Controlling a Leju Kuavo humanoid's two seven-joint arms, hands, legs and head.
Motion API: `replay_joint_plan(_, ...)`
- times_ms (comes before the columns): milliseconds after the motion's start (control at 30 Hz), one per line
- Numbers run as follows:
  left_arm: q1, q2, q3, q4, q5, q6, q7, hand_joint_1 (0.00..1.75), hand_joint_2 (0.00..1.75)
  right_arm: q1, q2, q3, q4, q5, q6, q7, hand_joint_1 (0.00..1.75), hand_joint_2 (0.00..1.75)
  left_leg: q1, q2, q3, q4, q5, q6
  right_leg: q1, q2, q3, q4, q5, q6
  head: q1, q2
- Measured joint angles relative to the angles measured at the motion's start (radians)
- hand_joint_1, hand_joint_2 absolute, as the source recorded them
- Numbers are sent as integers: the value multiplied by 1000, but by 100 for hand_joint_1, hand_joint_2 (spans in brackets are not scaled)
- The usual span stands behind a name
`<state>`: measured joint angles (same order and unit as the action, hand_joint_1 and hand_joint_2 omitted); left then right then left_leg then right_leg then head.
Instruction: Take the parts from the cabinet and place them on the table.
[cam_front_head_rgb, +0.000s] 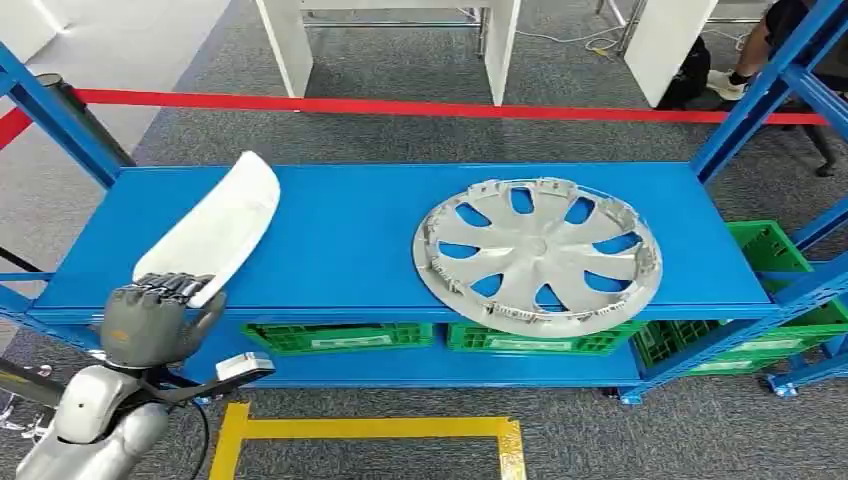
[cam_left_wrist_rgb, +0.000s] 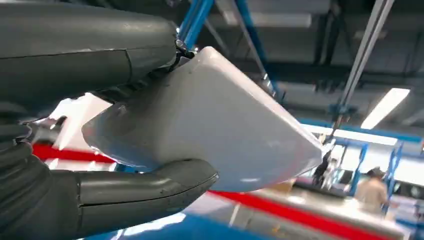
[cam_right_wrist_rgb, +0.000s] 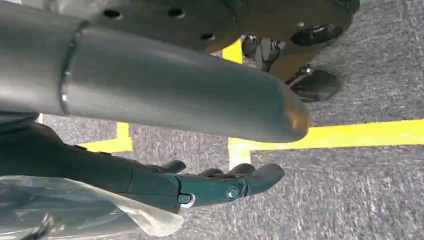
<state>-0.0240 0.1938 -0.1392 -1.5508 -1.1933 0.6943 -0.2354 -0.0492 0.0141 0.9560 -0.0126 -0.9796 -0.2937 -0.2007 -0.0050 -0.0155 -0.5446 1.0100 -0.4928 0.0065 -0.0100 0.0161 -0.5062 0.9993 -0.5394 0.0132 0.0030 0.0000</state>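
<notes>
Grip looks narrow: the left hand (cam_front_head_rgb: 150, 318) clasps one end of the smooth white curved plastic panel (cam_front_head_rgb: 215, 228), raised over the blue metal shelf (cam_front_head_rgb: 350, 250), left of the silver wheel cover (cam_front_head_rgb: 538, 255). Likely light, stiff, slippery. Right hand (cam_right_wrist_rgb: 220, 182) hangs with fingers loosely extended, holding nothing.

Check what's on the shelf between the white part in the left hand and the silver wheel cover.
Nothing: in the head view, bare blue shelf lies between the white part held by the left hand and the wheel cover.

Bright, even light — wrist views blurred.
</notes>
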Motion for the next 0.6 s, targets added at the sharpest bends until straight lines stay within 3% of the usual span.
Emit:
replay_joint_plan(300,43,-35,69,-162,-82,0,-75,175,175,1,8,18,0,-25,0,-1,0,0,0,0,0,0,0,0,0,0,0,0,0,0,0,0)
replay_joint_plan(600,55,-64,96,-213,-98,0,-88,175,175,1,9,23,0,-35,0,-3,0,0,0,0,0,0,0,0,0,0,0,0,0,0,0,0)
